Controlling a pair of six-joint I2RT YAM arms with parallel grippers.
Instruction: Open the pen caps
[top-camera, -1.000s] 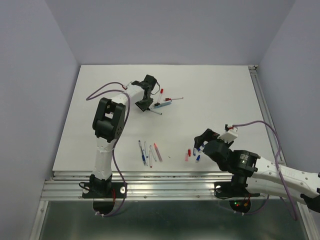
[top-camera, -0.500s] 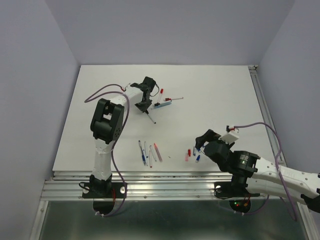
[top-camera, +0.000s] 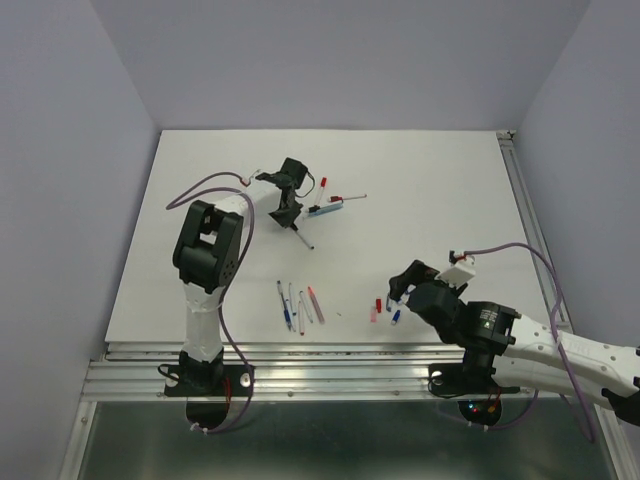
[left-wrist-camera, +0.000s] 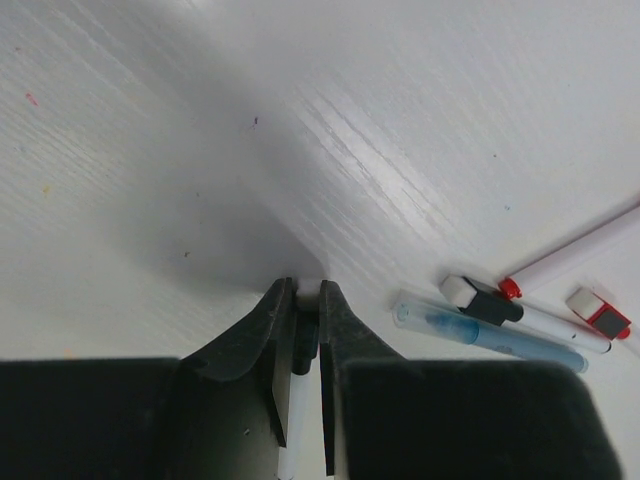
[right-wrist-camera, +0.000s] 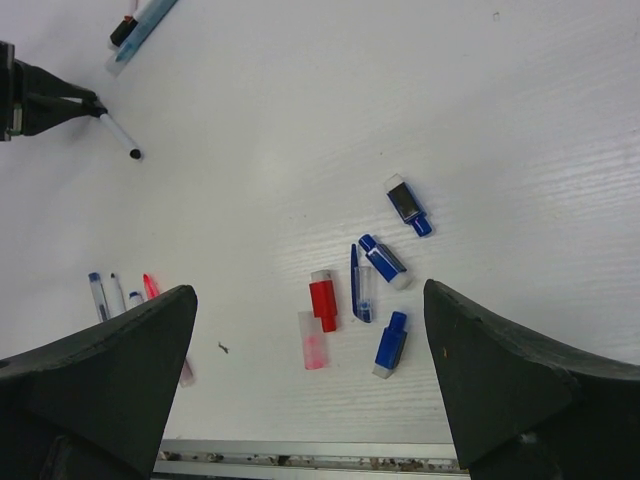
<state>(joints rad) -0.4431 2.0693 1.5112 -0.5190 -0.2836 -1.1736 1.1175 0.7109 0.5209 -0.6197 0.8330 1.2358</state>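
Left end effector (top-camera: 286, 213) narrow on pen (top-camera: 301, 233), long axis slanting from it toward right arm, black cap (top-camera: 311, 245) at free end. Right end effector (top-camera: 397, 288), wide and empty, and loose caps (right-wrist-camera: 323, 293) sit well apart from it on that side.

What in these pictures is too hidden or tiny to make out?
Left wrist view: the pen gripped by the left tool is mostly hidden between its fingers; its dark end may be cap or tip.
Right wrist view: the row of pens is partly covered by a finger of the right tool.
Top view: the loose caps beside the right tool are too small to count.
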